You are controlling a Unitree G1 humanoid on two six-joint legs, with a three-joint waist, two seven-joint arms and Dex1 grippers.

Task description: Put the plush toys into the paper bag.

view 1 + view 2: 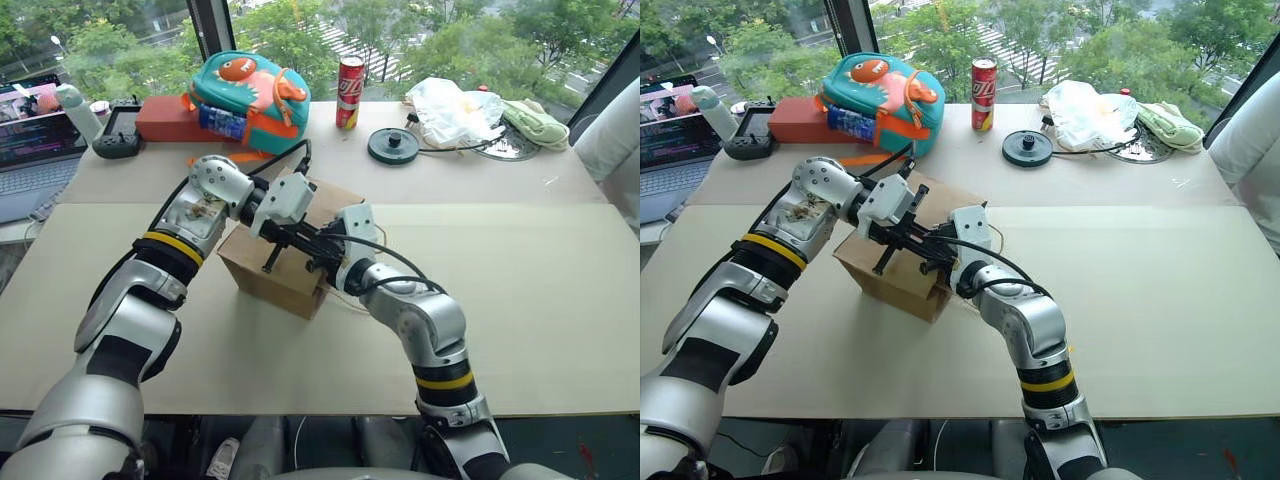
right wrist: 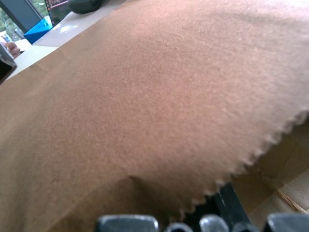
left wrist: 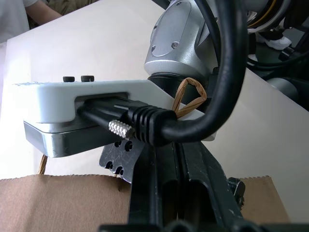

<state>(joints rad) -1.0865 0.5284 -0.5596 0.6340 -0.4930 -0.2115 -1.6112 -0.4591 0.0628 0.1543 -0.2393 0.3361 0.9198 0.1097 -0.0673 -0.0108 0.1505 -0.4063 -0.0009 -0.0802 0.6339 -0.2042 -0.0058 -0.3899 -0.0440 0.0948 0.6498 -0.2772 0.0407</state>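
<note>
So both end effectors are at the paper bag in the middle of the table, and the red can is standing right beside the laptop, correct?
Not quite. Both end effectors, left and right, are at the paper bag, but the red can stands between the teal backpack and the white plastic bag, far from the laptop; see the left eye view.

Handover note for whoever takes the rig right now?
Left hand: shut, over the bag's mouth, a cord handle just past it.
Right hand: at the bag's mouth edge, right against the paper; can't tell if it's open.
Bag lies near the middle of the table, between both arms.
Plush toys: can't see them, so can't confirm any are in.
Left: check the bag's contents, find the toys.
</note>
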